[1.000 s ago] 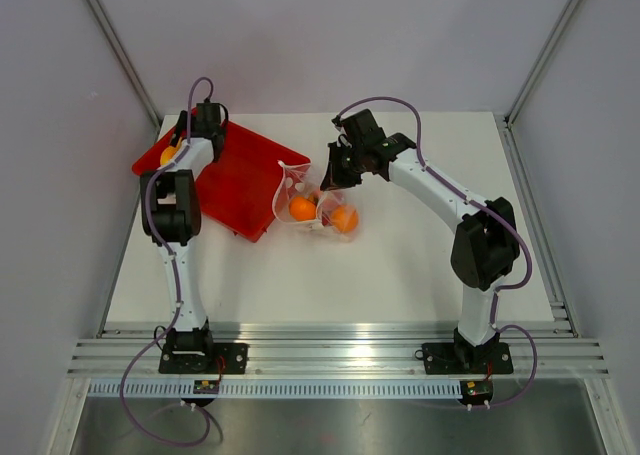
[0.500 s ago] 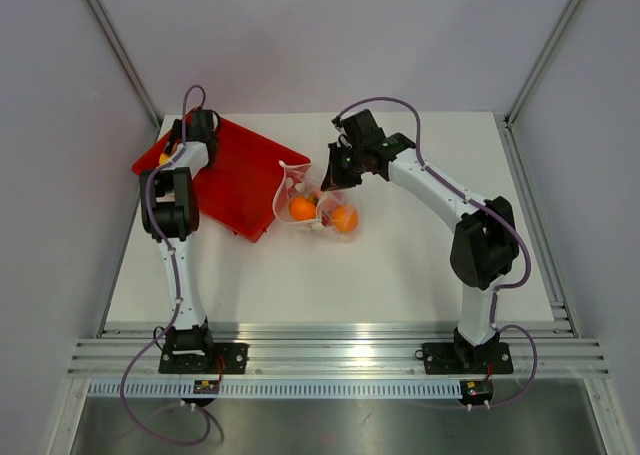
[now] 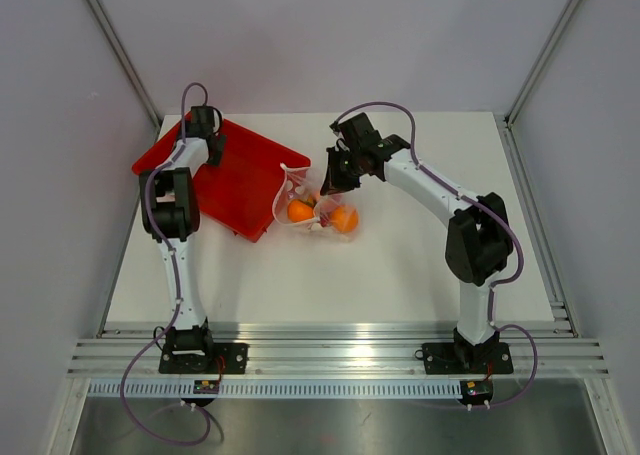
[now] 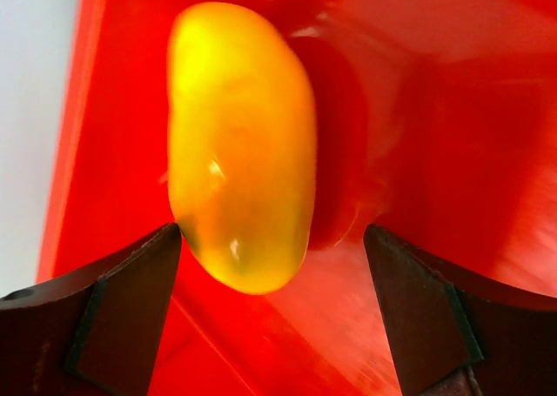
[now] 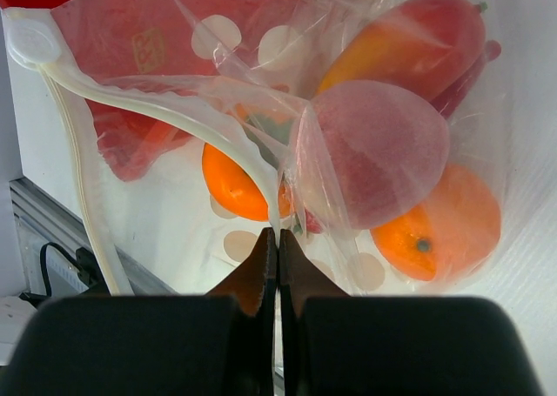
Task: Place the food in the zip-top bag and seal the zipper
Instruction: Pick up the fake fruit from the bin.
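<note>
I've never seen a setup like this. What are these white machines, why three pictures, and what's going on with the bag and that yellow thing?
These are two robot arms bolted at the near edge of a white table, each ending in a two-finger gripper. The wide picture looks down from above; the two close-ups come from cameras on the wrists. On the table lie a red rectangular plastic tray and a transparent plastic zip-top bag holding toy fruit: two orange balls, a pale pink ball and a red-orange oval piece. The right gripper is shut, pinching the bag's mouth edge. The left gripper hangs open around a yellow oval toy fruit on the tray, not gripping it.
</note>
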Motion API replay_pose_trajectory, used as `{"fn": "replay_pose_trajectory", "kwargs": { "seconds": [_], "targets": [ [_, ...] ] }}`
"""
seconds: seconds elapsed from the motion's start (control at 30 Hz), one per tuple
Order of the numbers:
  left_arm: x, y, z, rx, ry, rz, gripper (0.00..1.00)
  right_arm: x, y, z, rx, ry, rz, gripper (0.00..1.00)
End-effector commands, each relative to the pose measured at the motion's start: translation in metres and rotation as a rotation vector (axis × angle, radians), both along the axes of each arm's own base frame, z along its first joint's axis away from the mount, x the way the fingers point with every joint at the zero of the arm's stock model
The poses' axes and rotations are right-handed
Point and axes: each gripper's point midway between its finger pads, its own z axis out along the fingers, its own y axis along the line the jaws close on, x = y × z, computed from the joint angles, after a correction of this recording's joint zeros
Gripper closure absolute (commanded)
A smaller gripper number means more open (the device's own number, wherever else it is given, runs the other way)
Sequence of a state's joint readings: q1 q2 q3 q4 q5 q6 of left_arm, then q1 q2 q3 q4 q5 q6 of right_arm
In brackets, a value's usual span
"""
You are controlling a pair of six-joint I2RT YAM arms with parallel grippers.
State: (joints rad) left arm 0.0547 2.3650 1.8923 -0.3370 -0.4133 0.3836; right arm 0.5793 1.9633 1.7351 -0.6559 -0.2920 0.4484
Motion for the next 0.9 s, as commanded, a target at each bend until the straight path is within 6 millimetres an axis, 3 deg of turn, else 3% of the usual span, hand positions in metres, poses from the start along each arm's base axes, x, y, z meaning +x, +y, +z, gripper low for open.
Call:
{"fn": "replay_pose_trajectory", "kwargs": {
  "seconds": [0.0,0.33,0.37,0.67,0.87],
  "targets": [
    [-0.003,-0.030,0.016,-0.078,-0.005,-0.069,0.12,0.008,0.002,0.014,0.027,-0.030,0.012,1.00],
    [0.020,-0.006,0.010,0.052,-0.028,-0.042,0.09,0.004,-0.003,0.017,0.035,-0.032,0.005,1.00],
    [0.026,-0.001,0.016,0.050,-0.051,-0.031,0.09,0.004,-0.004,0.017,0.033,-0.032,0.003,1.00],
    [0.028,0.008,0.002,-0.006,-0.057,-0.006,0.09,0.007,-0.006,0.011,0.029,-0.018,-0.008,1.00],
    [0.025,0.002,-0.003,-0.047,-0.046,-0.011,0.23,0.007,-0.005,0.009,0.032,-0.012,-0.008,1.00]
  ]
}}
